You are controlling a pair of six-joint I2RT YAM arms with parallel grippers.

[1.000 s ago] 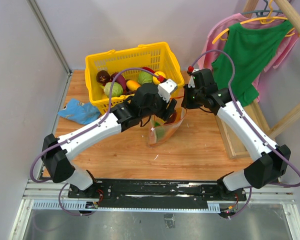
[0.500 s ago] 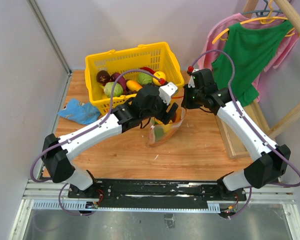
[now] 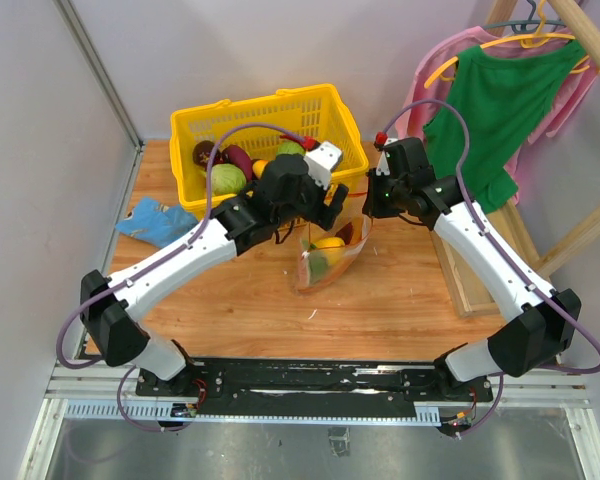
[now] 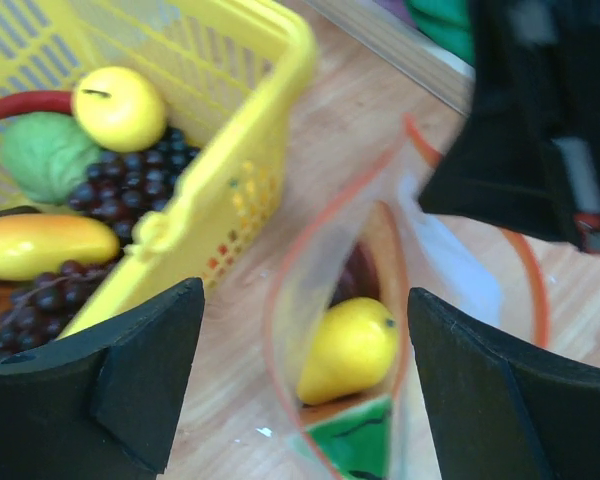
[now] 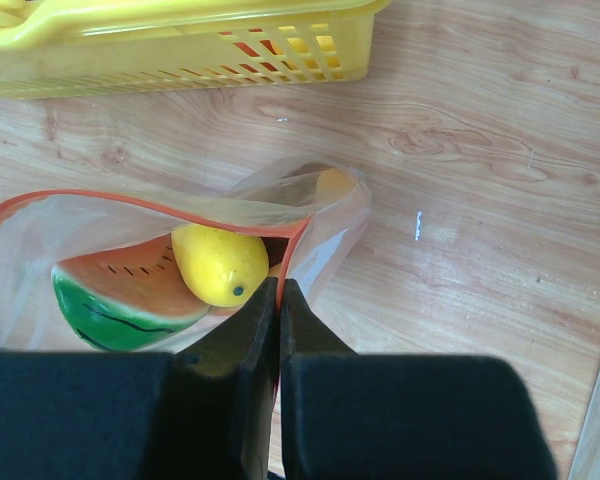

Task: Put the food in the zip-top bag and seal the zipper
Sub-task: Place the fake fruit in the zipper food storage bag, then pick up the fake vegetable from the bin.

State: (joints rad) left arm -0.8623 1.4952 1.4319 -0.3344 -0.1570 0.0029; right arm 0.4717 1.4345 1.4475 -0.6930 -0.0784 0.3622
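Left gripper (image 4: 300,390): released and empty, its fingers spread wide, hanging above the bag's mouth in the middle of the top view, just below the basket.
Right gripper (image 5: 278,290): clenched on the bag's rim, fingers pressed together with the plastic edge pinched between them; in the top view it sits just right of centre.
Zip-top bag (image 5: 332,228): standing on the bench (image 3: 400,300) at the centre of the top view, mouth held open and facing up, close beside the basket's lower right corner.
Zipper (image 5: 130,197): the red-orange strip curves round the open mouth, unsealed; the slider tab cannot be made out.
Watermelon slice (image 5: 120,290): inside the bag, low in the pouch, green rind at the bottom.
Yellow fruit (image 5: 220,263): inside the bag, resting against the slice's upper right edge.
Dark piece (image 4: 352,285): inside the bag behind the yellow fruit, mostly hidden.
Basket (image 3: 270,110): yellow lattice, upper centre of the top view, holding a green cabbage (image 3: 227,180) and other toy fruit.
Blue cloth (image 3: 160,222): crumpled on the bench, left of the basket.
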